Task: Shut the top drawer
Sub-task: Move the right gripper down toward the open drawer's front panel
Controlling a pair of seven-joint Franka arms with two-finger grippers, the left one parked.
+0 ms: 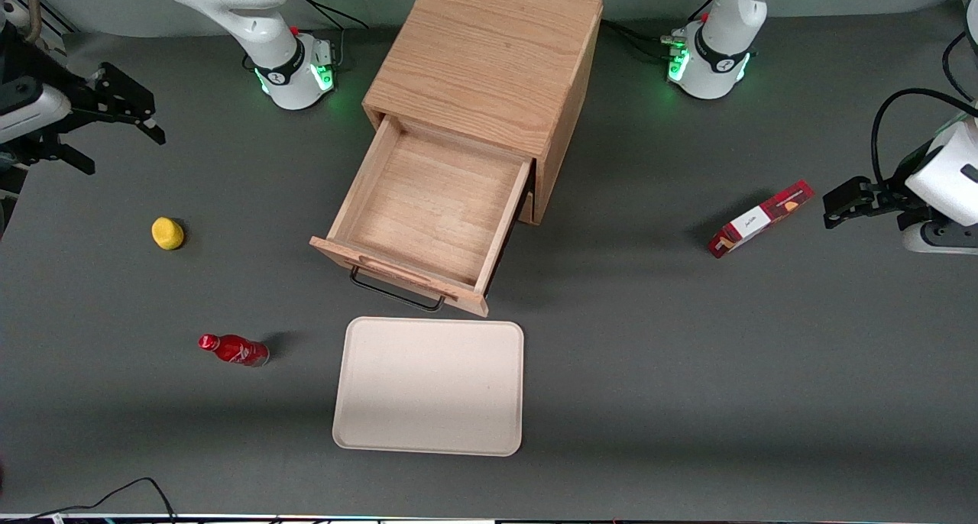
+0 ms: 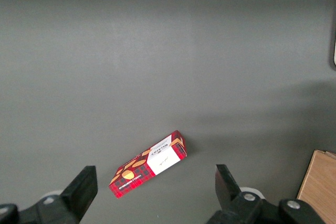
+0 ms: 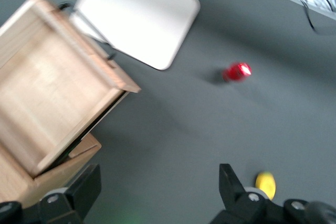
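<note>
Gaping top drawer (image 1: 428,203) — gripper (image 1: 126,119) apart.

My pincer (image 1: 126,123) hangs spread above bare grey counter (image 1: 229,173) at the working arm's end. The pulled-out shallow light-wood top drawer (image 1: 424,211) juts from the oak cabinet (image 1: 489,58). The flat cream tray (image 1: 429,386) lies just in front of its black wire handle (image 1: 397,293), narrowing that gap. A small yellow lemon-like object (image 1: 167,233) and red bottle (image 1: 233,350) lie between me and the drawer, well apart.
</note>
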